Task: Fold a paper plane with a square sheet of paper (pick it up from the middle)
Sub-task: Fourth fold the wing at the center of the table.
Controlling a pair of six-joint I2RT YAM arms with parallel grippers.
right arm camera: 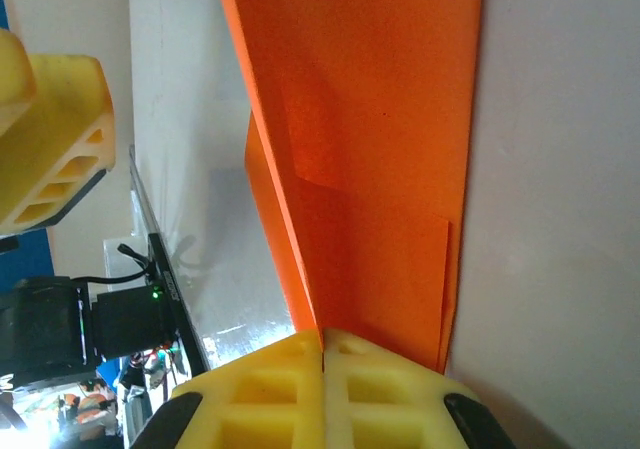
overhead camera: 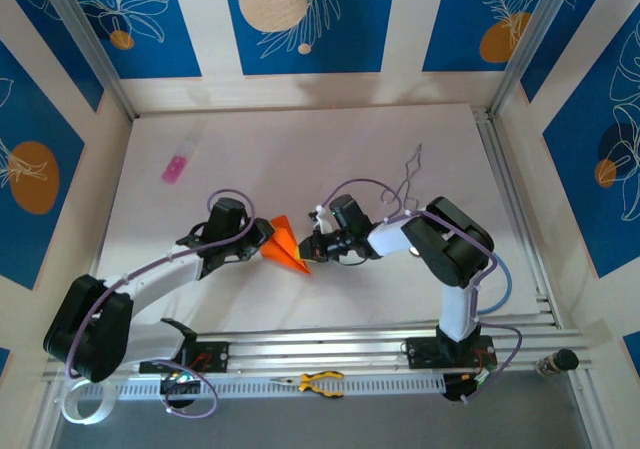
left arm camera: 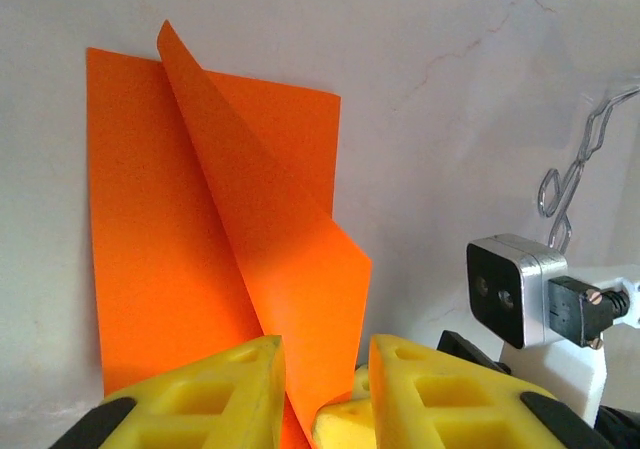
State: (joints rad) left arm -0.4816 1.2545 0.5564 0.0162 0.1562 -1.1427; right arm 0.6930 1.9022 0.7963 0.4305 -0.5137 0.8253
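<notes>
Right tool (right arm camera: 322, 341) clamps orange paper (right arm camera: 380, 119) — left tool (left arm camera: 325, 354) parted astride flap; pliers (overhead camera: 320, 381), pink object (overhead camera: 175, 169) well apart.

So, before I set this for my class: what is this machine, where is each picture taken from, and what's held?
It is two robot arms bolted to a white table. One picture looks down from above; the others come from cameras on each wrist. The right arm has its yellow jaws shut on a partly folded orange paper sheet; the left arm has jaws apart, a raised flap between. Also there: a small pink rectangular object, bent wire and yellow-handled pliers.
</notes>
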